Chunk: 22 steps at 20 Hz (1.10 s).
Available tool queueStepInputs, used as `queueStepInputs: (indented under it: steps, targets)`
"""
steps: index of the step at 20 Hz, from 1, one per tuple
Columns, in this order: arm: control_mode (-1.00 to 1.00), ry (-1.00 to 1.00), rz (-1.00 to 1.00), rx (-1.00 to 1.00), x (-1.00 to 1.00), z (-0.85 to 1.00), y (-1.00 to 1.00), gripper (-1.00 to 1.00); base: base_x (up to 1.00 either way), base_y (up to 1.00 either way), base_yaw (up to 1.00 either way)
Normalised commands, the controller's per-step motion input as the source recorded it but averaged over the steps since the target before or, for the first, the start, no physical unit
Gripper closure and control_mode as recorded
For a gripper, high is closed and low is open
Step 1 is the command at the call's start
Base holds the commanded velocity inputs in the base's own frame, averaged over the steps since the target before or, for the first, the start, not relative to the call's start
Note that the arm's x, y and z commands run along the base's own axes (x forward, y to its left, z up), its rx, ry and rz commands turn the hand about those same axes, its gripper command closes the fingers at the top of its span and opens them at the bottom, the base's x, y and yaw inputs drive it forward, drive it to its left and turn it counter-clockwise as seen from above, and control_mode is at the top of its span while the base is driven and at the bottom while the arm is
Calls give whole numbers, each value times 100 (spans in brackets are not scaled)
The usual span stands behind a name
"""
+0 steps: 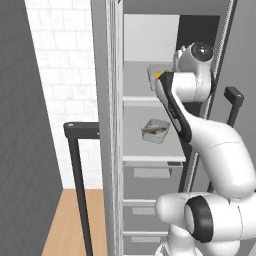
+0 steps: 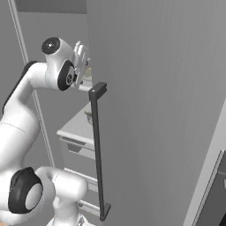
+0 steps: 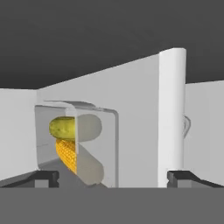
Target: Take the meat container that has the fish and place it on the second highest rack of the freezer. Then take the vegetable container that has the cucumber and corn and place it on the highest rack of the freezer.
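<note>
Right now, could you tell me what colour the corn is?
Yellow-orange; the corn shows best in the hand view.

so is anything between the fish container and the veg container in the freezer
In the left base view, the fish container sits on the second rack and the vegetable container on the rack above; the top rack's shelf lies between them, plus the arm's forearm beside.

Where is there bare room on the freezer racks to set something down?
On the second highest rack, the stretch left of the fish container is bare. The highest rack is free at its left; its right is crowded by the vegetable container and the gripper.
</note>
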Motion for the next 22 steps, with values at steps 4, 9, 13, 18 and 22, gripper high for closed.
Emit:
queueStepInputs:
  steps: [4, 9, 13, 18, 22]
  targets:
    - [-100, 11, 0, -1, -73, 57, 7, -100, 0, 0, 0]
    - [-100, 23, 1, -2, -93, 26, 0, -100, 0, 0, 0]
    - [-100, 24, 4, -7, -100, 0, 13, -100, 0, 0, 0]
    - [-100, 15, 2, -1, -100, -43, -2, -100, 0, 0, 0]
    - [-100, 9, 5, 0, -94, -58, -6, -100, 0, 0, 0]
